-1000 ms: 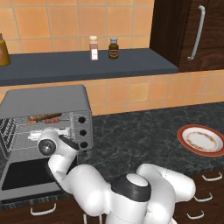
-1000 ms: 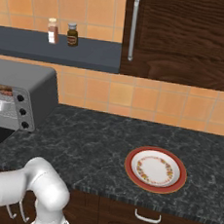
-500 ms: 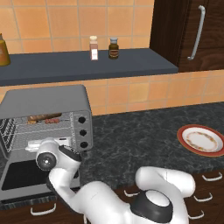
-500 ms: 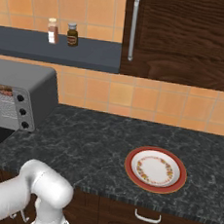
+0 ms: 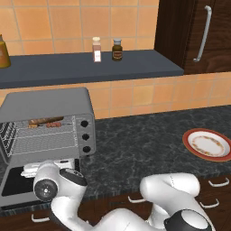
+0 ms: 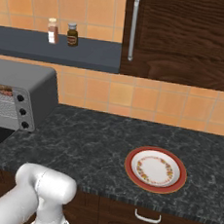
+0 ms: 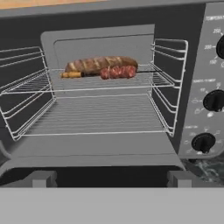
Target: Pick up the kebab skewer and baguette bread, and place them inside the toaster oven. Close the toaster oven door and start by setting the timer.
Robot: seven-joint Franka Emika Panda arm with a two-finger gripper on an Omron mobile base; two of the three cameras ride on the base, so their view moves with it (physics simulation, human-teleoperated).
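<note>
The toaster oven (image 5: 49,106) stands at the counter's left end, also seen as the toaster oven (image 6: 35,91). Its toaster oven door (image 5: 16,186) hangs folded down in front. On the upper rack lies the baguette bread (image 7: 100,64), and the kebab skewer (image 7: 117,72) rests just in front of it; both show small as baguette bread (image 5: 38,121) and kebab skewer (image 5: 54,124). My gripper (image 7: 111,179) is open and empty, in front of the oven mouth above the lowered door, where the gripper (image 5: 45,167) faces the cavity. Dark knobs (image 7: 213,100) run down the right panel.
A red-rimmed plate (image 5: 210,144) sits on the dark counter to the right, plate (image 6: 155,170). Two small bottles (image 5: 106,49) stand on the shelf (image 5: 135,65) above, a yellow bottle (image 5: 3,52) at its left. A dark cabinet (image 6: 190,39) hangs at upper right.
My hand has drawn back out of the oven mouth at about rack height to over the lowered door, staying open. Bread and skewer stay on the rack.
</note>
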